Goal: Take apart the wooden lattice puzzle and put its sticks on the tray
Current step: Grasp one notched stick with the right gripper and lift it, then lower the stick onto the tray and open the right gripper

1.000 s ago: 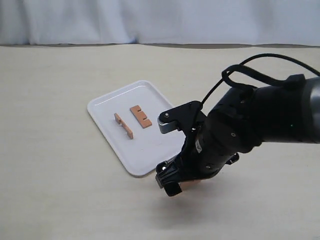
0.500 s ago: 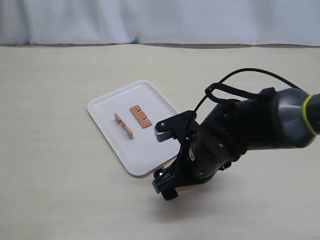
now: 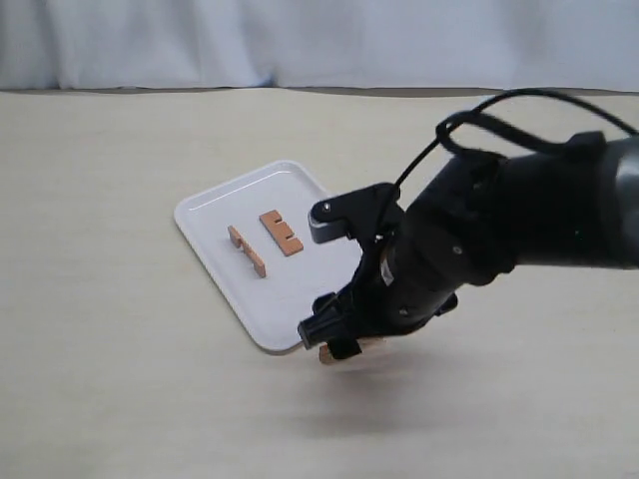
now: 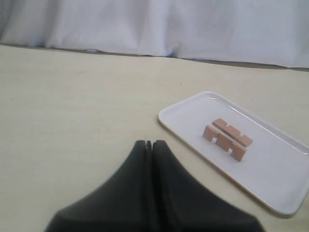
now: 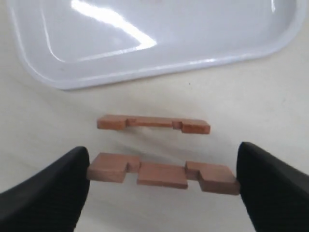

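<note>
The lattice puzzle stands fully apart as four sticks. Two sticks (image 3: 247,250) (image 3: 282,232) lie on the white tray (image 3: 310,284), also seen in the left wrist view as sticks (image 4: 224,141) (image 4: 232,133) on the tray (image 4: 270,169). My right gripper (image 5: 163,169) (image 3: 332,341) is shut endwise on a third notched stick (image 5: 163,173), held just off the table beside the tray's near rim (image 5: 145,72). The fourth stick (image 5: 153,123) lies on the table between that rim and the held stick. My left gripper (image 4: 152,144) is shut with nothing in it, away from the tray.
The beige table (image 3: 100,349) spreads all round the tray. A white curtain (image 3: 300,40) hangs along the far edge. The right arm's dark body (image 3: 479,239) and cable loop (image 3: 469,125) overhang the table to the right of the tray.
The right gripper dipped low to the table, then rose and shifted slightly toward the tray with a stick between its fingers. The two sticks on the tray have not moved.
</note>
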Controlling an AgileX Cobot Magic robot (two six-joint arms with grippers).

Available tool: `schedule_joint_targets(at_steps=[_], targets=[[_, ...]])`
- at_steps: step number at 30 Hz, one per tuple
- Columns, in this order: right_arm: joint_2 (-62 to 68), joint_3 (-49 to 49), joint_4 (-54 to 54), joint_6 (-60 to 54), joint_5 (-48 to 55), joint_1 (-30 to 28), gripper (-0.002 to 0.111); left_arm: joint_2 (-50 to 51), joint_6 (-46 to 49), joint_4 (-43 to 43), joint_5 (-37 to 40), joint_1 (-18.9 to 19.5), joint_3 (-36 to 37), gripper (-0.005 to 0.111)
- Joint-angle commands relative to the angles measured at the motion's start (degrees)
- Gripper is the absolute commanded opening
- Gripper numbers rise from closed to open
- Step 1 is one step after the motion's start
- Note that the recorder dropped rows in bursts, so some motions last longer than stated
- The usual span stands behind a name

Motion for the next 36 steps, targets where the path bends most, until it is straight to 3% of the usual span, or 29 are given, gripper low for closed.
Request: schedule_joint_targets(at_steps=[1, 14, 19, 26, 29, 33, 36], targets=[[-3.4, -5.1, -0.7, -0.5, 3.1, 0.0, 0.008, -0.1, 0.0, -0.1, -0.6, -0.5, 0.2, 0.0], [5.9, -13.6, -9.8, 0.5, -8.5, -0.1, 0.012, -0.1, 0.0, -0.1, -0.6, -0.5, 0.2, 0.0], [11.3, -16.3, -19.6, 8.2, -11.3, -0.1, 0.033, -0.1, 0.0, -0.1, -0.6, -0.5, 0.2, 0.0], [14.6, -18.2, -24.5, 17.0, -11.3, -0.1, 0.092, -0.1, 0.0, -0.1, -0.6, -0.5, 0.2, 0.0], [14.5, -18.5, -24.2, 16.2, -10.8, 0.0, 0.101, -0.1, 0.0, -0.1, -0.6, -0.5, 0.2, 0.0], [12.8, -18.6, -23.6, 14.5, -7.8, 0.0, 0.101, -0.1, 0.0, -0.1, -0.6, -0.5, 0.2, 0.0], [10.8, -18.6, -19.7, 6.6, -5.0, 0.0, 0.101, -0.1, 0.0, -0.1, -0.6, -0.5, 0.2, 0.0]])
